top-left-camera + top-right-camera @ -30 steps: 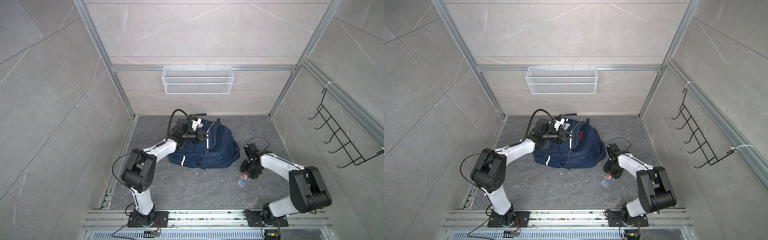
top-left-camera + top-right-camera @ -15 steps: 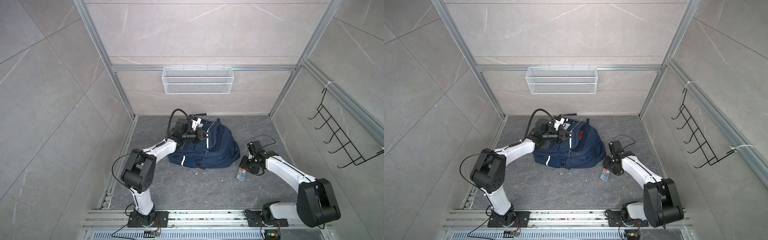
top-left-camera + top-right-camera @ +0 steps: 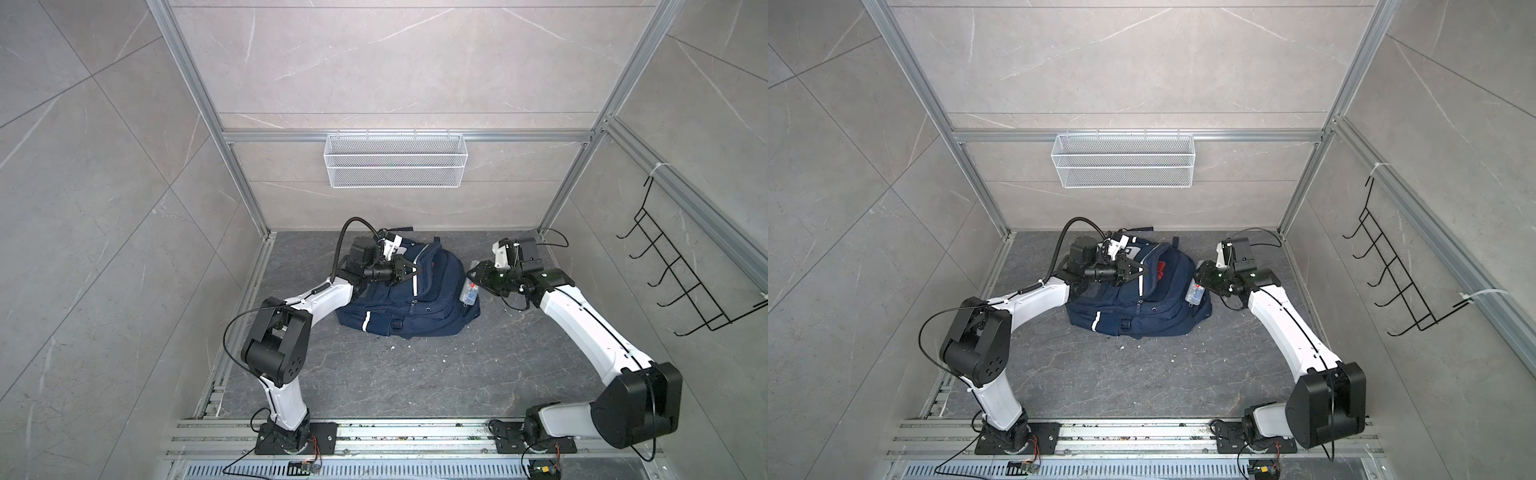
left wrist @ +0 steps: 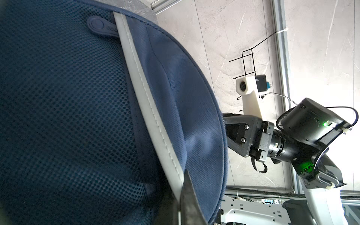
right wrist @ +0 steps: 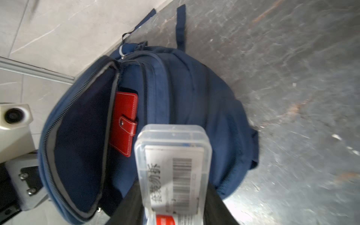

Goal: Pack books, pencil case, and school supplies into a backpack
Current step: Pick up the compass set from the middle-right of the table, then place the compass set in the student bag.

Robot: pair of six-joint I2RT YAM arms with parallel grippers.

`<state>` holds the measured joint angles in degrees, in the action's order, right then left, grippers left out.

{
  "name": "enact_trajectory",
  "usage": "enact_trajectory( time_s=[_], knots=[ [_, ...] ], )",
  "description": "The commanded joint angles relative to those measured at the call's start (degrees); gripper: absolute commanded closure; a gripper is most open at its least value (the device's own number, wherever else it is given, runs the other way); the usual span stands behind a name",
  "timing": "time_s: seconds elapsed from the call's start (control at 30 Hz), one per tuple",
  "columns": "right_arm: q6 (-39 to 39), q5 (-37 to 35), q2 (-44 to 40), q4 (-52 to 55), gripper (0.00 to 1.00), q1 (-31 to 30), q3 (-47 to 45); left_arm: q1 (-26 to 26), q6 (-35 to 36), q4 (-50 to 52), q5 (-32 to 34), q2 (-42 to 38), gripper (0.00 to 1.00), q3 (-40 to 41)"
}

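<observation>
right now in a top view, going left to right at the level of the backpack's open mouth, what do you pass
left gripper → red case in the opening of the backpack → clear plastic box → black wire hook rack on the side wall

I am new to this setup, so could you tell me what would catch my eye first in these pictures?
The navy backpack lies mid-floor between both arms, its main compartment held open by the left hand, shut on the flap's edge. The right hand grips a clear plastic box with a barcode label at the backpack's side nearest that arm, not yet inside. A red snap case already sits in the open compartment.
</observation>
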<state>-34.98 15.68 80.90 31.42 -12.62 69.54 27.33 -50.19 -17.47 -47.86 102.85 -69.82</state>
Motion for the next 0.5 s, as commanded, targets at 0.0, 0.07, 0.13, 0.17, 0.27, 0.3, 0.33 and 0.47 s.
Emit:
enact_trajectory(
  time_s=[0.0, 0.07, 0.13, 0.17, 0.27, 0.3, 0.33, 0.47],
  knots=[
    [-2.75, 3.44, 2.79, -1.08, 1.00, -2.29, 4.02, -1.02, -0.07, -4.69, 1.63, -4.57, 1.00, -0.65],
    [-3.87, 4.90, 4.83, -1.59, 1.00, -3.59, 6.23, -1.04, -0.05, -4.73, 1.71, -4.59, 1.00, -0.53],
    [-5.39, 6.84, 7.11, -1.99, 1.00, -4.97, 8.24, -1.02, -0.01, -4.67, 1.65, -4.57, 1.00, -0.53],
    [-5.95, 7.35, 7.81, -2.46, 1.00, -5.59, 8.80, -0.98, -0.06, -4.63, 1.63, -4.50, 1.00, -0.69],
    [-7.84, 8.36, 9.56, -5.03, 1.00, -7.31, 9.39, -0.97, -0.08, -4.43, 1.56, -4.31, 1.00, -1.22],
    [-8.47, 8.57, 10.35, -5.70, 1.00, -7.66, 9.63, -1.01, -0.13, -4.45, 1.54, -4.18, 1.00, -1.43],
    [-8.92, 8.66, 11.17, -6.26, 1.00, -8.17, 9.98, -0.97, -0.17, -4.57, 1.44, -4.05, 1.00, -1.59],
    [-10.86, 8.49, 14.09, -9.70, 1.00, -9.62, 10.59, -0.98, -0.52, -4.78, 1.29, -3.90, 1.00, -1.71]
  ],
)
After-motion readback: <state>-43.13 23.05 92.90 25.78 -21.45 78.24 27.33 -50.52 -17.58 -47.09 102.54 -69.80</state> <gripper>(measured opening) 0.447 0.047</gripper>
